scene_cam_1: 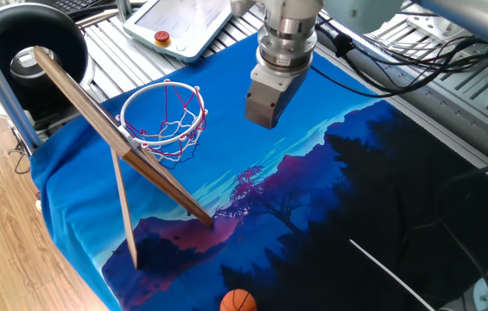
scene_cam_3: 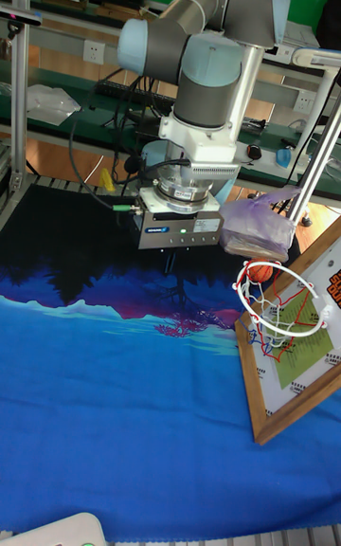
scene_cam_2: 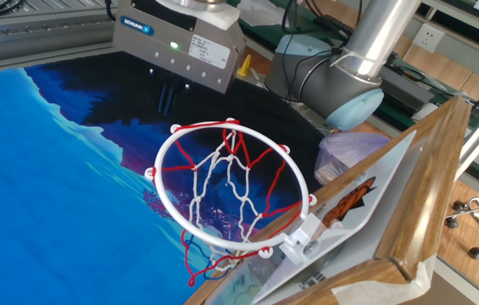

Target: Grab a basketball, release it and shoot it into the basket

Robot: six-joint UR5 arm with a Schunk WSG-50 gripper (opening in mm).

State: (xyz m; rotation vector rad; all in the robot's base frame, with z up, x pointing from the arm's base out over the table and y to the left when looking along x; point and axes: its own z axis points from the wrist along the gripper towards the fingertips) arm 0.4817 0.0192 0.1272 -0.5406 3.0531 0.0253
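The basketball (scene_cam_1: pixel 238 301), small and orange with dark seams, lies on the blue cloth at the near edge in one fixed view, right beside a purple plastic bag. The basket (scene_cam_1: pixel 164 112) (scene_cam_2: pixel 231 186) (scene_cam_3: pixel 282 304) is a white ring with a red-and-white net on a tilted wooden board (scene_cam_1: pixel 114 138). My gripper (scene_cam_1: pixel 261 121) (scene_cam_2: pixel 169 100) (scene_cam_3: pixel 174 266) hangs over the cloth beside the hoop, higher than the ring. Its thin dark fingers stand close together with nothing between them.
A big black round ring (scene_cam_1: pixel 28 52) stands at the far left corner behind the board. A white pendant with a red button (scene_cam_1: pixel 163 37) lies beyond the cloth. Cables (scene_cam_1: pixel 416 60) run across the metal slats at the right.
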